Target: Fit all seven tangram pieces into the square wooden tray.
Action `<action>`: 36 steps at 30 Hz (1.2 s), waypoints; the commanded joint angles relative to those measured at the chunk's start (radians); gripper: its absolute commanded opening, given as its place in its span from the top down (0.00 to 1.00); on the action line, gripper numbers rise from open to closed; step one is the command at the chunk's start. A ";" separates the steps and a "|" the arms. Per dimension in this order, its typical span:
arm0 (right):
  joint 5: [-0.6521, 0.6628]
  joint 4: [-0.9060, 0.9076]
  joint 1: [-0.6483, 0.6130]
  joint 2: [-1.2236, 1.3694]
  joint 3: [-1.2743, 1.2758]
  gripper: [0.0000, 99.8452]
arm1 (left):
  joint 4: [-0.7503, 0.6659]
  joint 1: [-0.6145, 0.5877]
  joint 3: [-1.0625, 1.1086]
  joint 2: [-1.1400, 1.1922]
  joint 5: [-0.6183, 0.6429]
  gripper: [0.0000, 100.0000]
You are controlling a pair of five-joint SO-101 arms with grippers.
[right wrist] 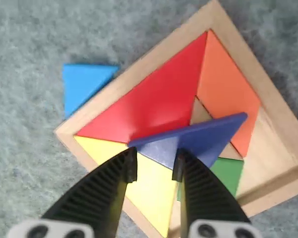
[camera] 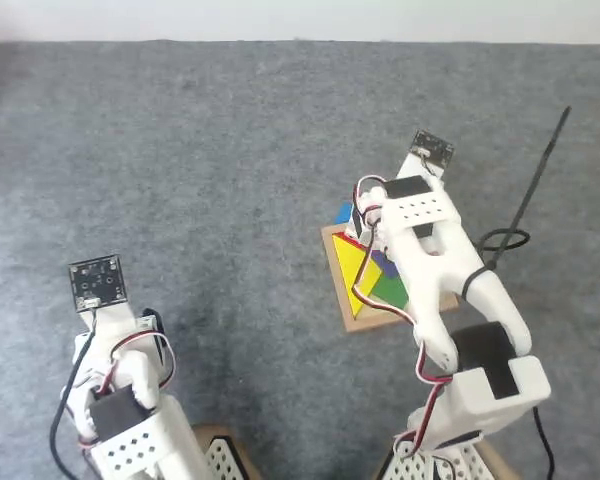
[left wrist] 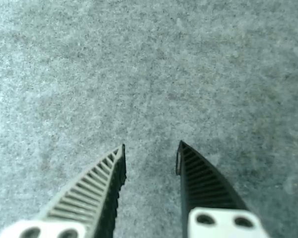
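The right end effector (right wrist: 155,163) pinches a corner of the dark blue piece (right wrist: 193,136), which lies tilted over the red (right wrist: 159,104), orange (right wrist: 223,84), yellow (right wrist: 149,188) and green (right wrist: 228,173) pieces in the tray (right wrist: 244,64), at 3 o'clock on the desk (left wrist: 139,59). A light blue triangle (right wrist: 82,84) lies on the desk just off the tray's 11 o'clock corner. At 7 o'clock, the left end effector (left wrist: 151,148) hangs partly open over the desk.

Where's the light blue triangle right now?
The light blue triangle lies on the mat outside the wooden tray, by the rim along the red piece; in the high view, at the tray's far corner.
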 commanded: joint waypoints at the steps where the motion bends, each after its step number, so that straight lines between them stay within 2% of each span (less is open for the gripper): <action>1: -0.008 -0.010 -0.005 -0.056 0.029 0.86 | 0.005 -0.002 -0.004 -0.018 0.008 0.83; 10: 0.064 0.001 0.001 -0.056 0.087 0.87 | 0.005 -0.002 -0.004 -0.018 0.008 0.83; 28: 0.557 0.108 0.127 -0.065 0.107 0.87 | 0.005 -0.002 -0.004 -0.018 0.008 0.83; 36: 0.973 0.234 0.133 -0.065 0.072 0.87 | 0.005 -0.002 -0.004 -0.018 0.008 0.83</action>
